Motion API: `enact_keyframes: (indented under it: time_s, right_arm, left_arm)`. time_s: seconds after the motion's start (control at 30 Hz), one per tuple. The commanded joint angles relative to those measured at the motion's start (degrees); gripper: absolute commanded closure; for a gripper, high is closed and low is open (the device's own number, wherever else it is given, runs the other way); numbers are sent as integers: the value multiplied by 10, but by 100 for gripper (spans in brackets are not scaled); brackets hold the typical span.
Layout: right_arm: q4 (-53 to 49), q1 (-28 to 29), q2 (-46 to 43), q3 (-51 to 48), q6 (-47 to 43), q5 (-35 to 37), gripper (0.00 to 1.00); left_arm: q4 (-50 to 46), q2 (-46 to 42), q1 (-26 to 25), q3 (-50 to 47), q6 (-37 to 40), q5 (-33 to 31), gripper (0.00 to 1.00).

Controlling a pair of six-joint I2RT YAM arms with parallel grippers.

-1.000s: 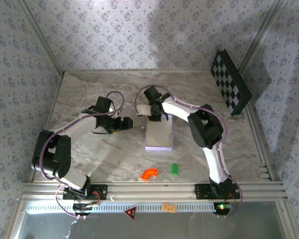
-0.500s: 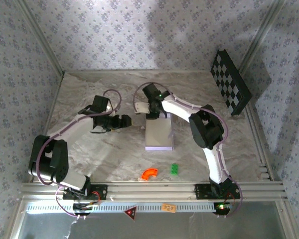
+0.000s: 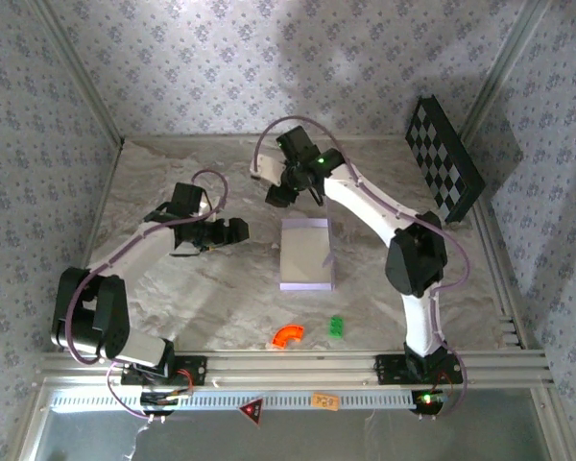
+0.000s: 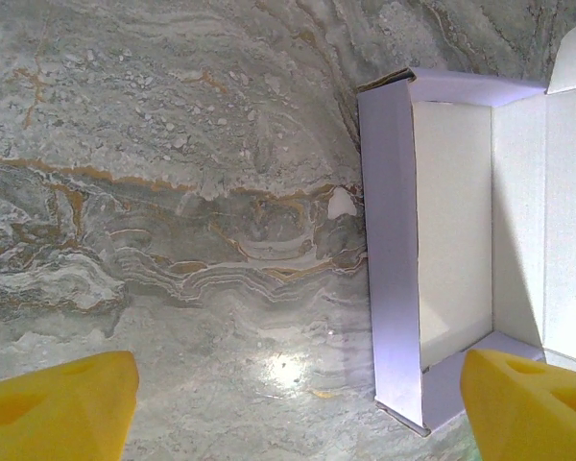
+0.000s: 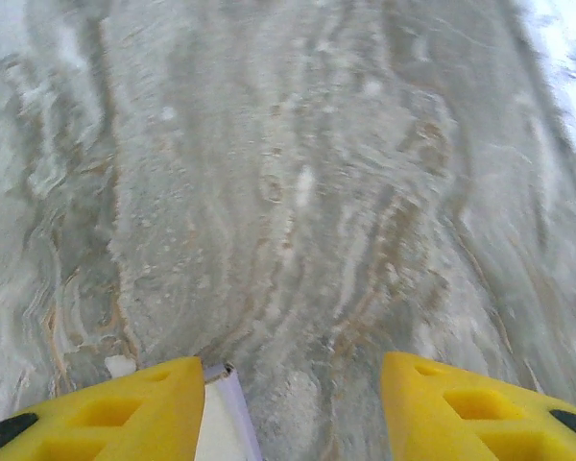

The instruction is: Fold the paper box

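The paper box (image 3: 305, 254) lies in the middle of the table, a flat pale lilac rectangle. In the left wrist view the box (image 4: 451, 240) is open, with lilac walls around a white inside. My left gripper (image 3: 236, 231) hovers left of it, apart from it. In its own view the left gripper (image 4: 298, 413) is wide open, with bare table between the yellow fingers (image 4: 58, 408). My right gripper (image 3: 279, 192) is behind the box's far edge. The right gripper (image 5: 293, 408) is open with nothing in it, a box corner (image 5: 226, 418) beside its left finger.
A black-and-white checkered board (image 3: 444, 158) leans against the right wall. A green brick (image 3: 336, 327) and an orange curved piece (image 3: 288, 335) lie in front of the box. Patterned walls close off three sides, and an aluminium rail (image 3: 288, 366) runs along the front.
The right gripper was shut at the box's far edge; it has opened, let go and drawn back toward the rear wall. The left gripper has shifted slightly left, away from the box.
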Motion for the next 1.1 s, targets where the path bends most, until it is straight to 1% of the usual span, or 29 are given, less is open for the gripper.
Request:
enact_keyframes:
  time_s: [0.0,0.1,0.17,0.23,0.3,0.47,0.57,0.63,0.83,0.87,0.97,1.07]
  right_arm:
    - [-27,3,-37,26,225,129,48]
    - [-105,4,-57,39,332,189,49]
    - [-142,7,-77,34,378,228,49]
    - [-166,11,-98,15,412,262,49]
    - [-172,22,-125,-27,452,306,48]
    - [-205,57,-161,-97,541,360,44]
    - [-221,70,-172,-124,576,358,44]
    - [-219,77,-178,-142,590,357,46]
    - [-229,95,-176,-163,617,364,56]
    - [-230,97,-176,-163,615,368,60]
    - [-229,98,-175,-161,597,372,77]
    - [-218,97,-173,-163,552,377,87]
  left_arm:
    - [-7,-19,7,-8,-1,-8,13]
    - [-5,-20,10,-13,0,-10,13]
    - [-4,-22,13,-18,-1,-12,13]
    - [-4,-24,15,-20,-2,-14,13]
    - [-10,-34,16,-21,1,-26,13]
    - [-22,-84,17,-28,5,-72,13]
    - [-33,-113,17,-30,11,-97,13]
    - [-45,-127,17,-28,17,-114,13]
    - [-62,-152,17,-28,27,-137,12]
    - [-62,-154,17,-29,27,-138,13]
    - [-62,-161,17,-31,27,-140,13]
    - [-61,-174,17,-33,29,-152,15]
